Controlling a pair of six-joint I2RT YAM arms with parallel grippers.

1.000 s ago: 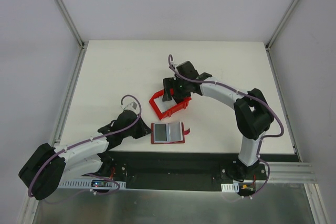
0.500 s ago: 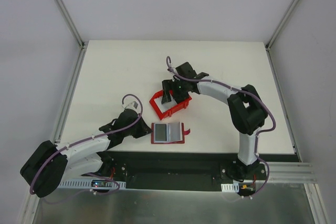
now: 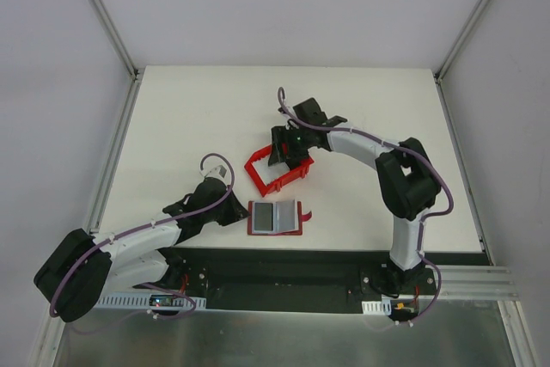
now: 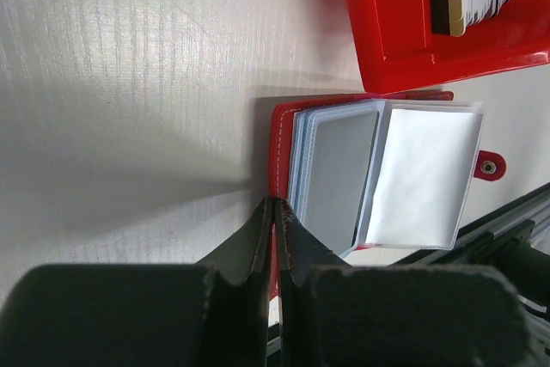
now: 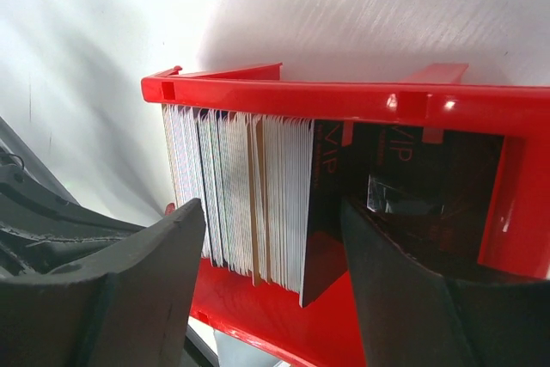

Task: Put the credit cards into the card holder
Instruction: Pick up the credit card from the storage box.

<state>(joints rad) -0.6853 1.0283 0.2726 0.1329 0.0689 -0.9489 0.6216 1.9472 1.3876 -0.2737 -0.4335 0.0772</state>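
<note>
The card holder (image 3: 273, 217) lies open near the table's front edge, a red wallet with pale pockets. In the left wrist view its red cover (image 4: 281, 139) runs between the pressed fingertips of my left gripper (image 4: 275, 205), which is shut on that left edge. My left gripper (image 3: 238, 214) sits at the wallet's left side. The credit cards (image 5: 245, 195) stand on edge in a stack, mostly whitish, with a dark card (image 5: 323, 212) at the right end. My right gripper (image 5: 271, 238) is open, its jaws either side of the stack, not touching it. It hovers over the bin (image 3: 287, 152).
The cards stand in an open-topped red plastic bin (image 3: 258, 180), just behind the wallet; it also shows in the left wrist view (image 4: 391, 32) and the right wrist view (image 5: 344, 100). The wallet's closing tab (image 3: 307, 215) sticks out to the right. Metal rails run along the near edge.
My right arm's elbow has swung in and the right gripper has shifted slightly over the bin. The left arm and the wallet have not moved.
</note>
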